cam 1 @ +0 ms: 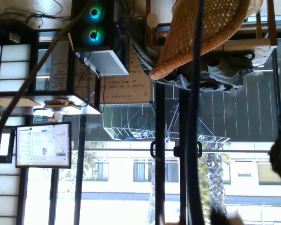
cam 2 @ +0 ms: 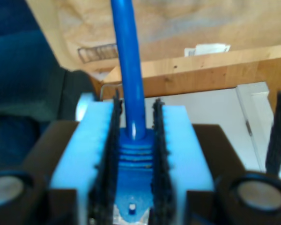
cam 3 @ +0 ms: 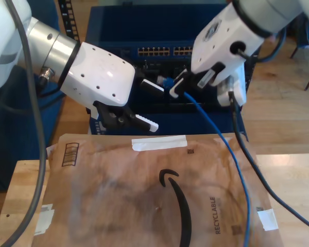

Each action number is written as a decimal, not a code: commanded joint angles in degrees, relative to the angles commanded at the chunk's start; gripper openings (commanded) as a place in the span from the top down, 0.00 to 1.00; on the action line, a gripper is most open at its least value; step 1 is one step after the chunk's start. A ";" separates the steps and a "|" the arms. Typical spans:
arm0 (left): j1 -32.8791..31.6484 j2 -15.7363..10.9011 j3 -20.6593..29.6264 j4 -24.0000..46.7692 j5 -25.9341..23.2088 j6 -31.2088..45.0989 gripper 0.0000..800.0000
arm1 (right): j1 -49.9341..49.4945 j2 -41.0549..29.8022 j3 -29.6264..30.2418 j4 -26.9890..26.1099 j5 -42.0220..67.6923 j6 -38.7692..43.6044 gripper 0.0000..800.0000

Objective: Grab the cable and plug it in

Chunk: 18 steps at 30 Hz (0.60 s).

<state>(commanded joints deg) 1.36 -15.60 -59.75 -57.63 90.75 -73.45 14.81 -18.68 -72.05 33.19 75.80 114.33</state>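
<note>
My second gripper is clamped on the cable at its ribbed strain relief, pads pressed against both sides. In the exterior view that gripper sits at 12 o'clock before the network switch, the blue cable trailing toward 5 o'clock over the paper mailer. My first gripper has its fingers spread apart, holding nothing.

Wooden table; brown paper sheet taped flat on it; blue cable trailing across sheet.
</note>
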 joint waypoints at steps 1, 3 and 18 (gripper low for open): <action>0.00 0.00 -0.44 0.00 0.00 0.00 0.00 | -0.09 -0.26 -0.35 0.00 0.35 0.09 1.00; -0.09 0.09 -1.58 0.00 0.09 0.00 0.00 | -0.35 -0.62 -0.53 0.00 0.53 0.09 1.00; 0.26 3.08 -8.09 -6.59 7.47 -1.93 0.01 | -0.88 -1.85 0.09 -0.18 0.62 0.00 1.00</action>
<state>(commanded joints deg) 1.63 -12.53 -67.84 -64.22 98.22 -75.38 13.93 -20.53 -71.97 33.01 76.42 114.33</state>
